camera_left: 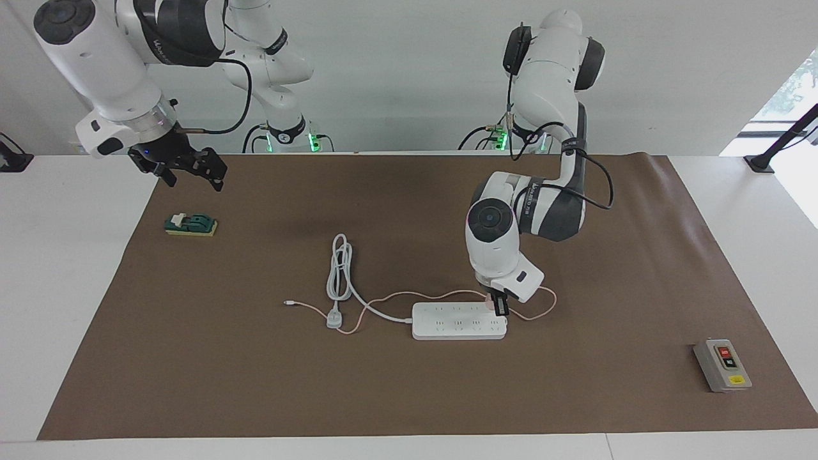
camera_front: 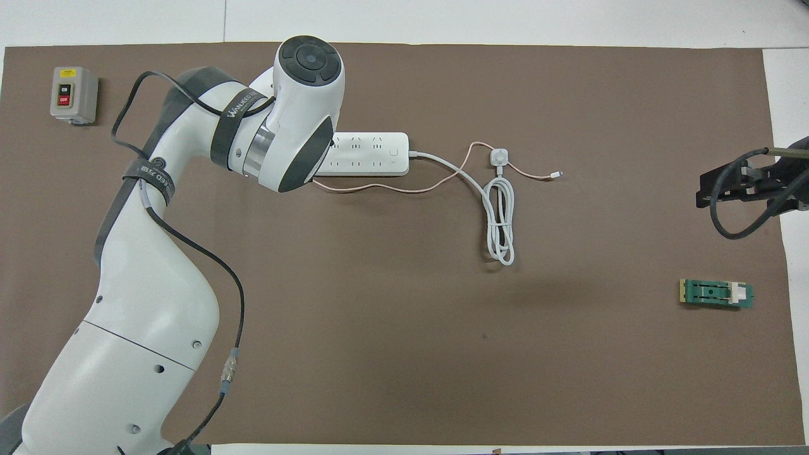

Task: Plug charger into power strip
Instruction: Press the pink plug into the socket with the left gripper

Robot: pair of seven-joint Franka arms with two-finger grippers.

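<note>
The white power strip [camera_left: 459,321] lies flat mid-table, and its end toward the left arm is covered by that arm in the overhead view [camera_front: 370,153]. My left gripper [camera_left: 498,307] points down at that end, shut on the small pink charger [camera_left: 490,304]. The charger sits right at the strip's top face, on the edge nearer to the robots. Whether its prongs are in an outlet cannot be told. Its thin pink cable [camera_left: 396,295] [camera_front: 379,187] trails along the strip. My right gripper [camera_left: 192,169] waits open in the air near the mat's corner [camera_front: 711,189].
The strip's grey-white cord is coiled [camera_left: 339,268] nearer to the robots, with its plug [camera_left: 334,317] lying across the pink cable. A grey button box [camera_left: 722,365] stands toward the left arm's end. A green block [camera_left: 190,225] lies under the right gripper.
</note>
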